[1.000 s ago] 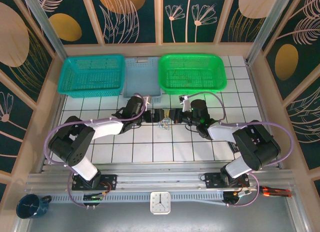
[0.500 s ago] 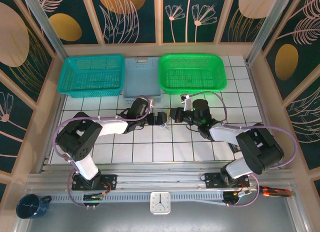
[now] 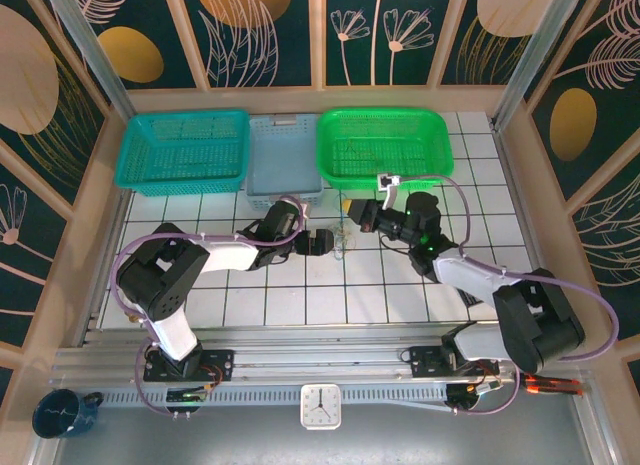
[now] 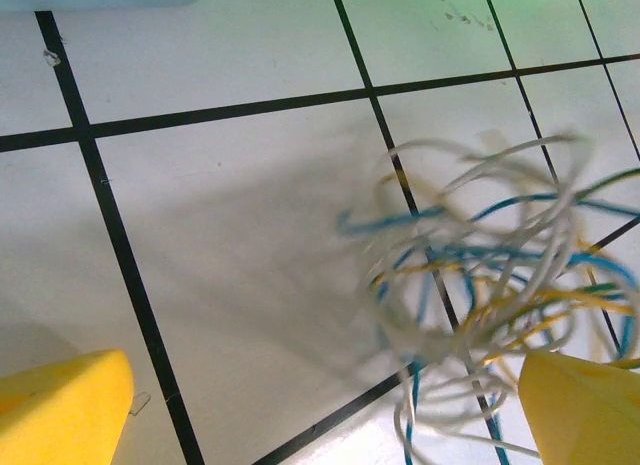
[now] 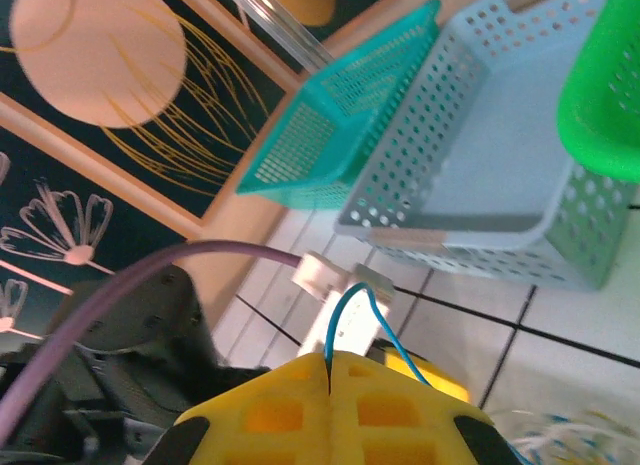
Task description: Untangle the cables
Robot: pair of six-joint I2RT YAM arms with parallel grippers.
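1. right end effector (image 5: pixel 330 385) - yellow pads pressed together, pinching one blue strand (image 5: pixel 352 303) that loops up out of the seam.
2. left end effector (image 4: pixel 322 410) - pads spread wide, gripping nothing. the cables (image 4: pixel 480 305) sit between the pads, crowded toward one and well off the other.
3. step in hand, as i read it: draw the blue strand out of the knot.
4. to do it well: centre the left on the bulk of the tangle first. closing off-centre would likely catch just a few outer loops.
5. then close the left on the whitish/yellowish mass, not the blue one, and pin it low on the desk (image 4: pixel 230 215).
6. pull the right away slow and steady along the strand's own line. a jerk would likely cinch the knot or slip the thin wire out of the pads.
7. the look: a small loose nest of thin whitish, blue and yellowish wires in overlapping loops.
8. where: on the white tiled desk across a black grout line, between the two end effectors in the top view, near the pale-blue basket (image 5: pixel 480 255).
9. the left wrist view is blurred, so i can't tell which loops cross over which.
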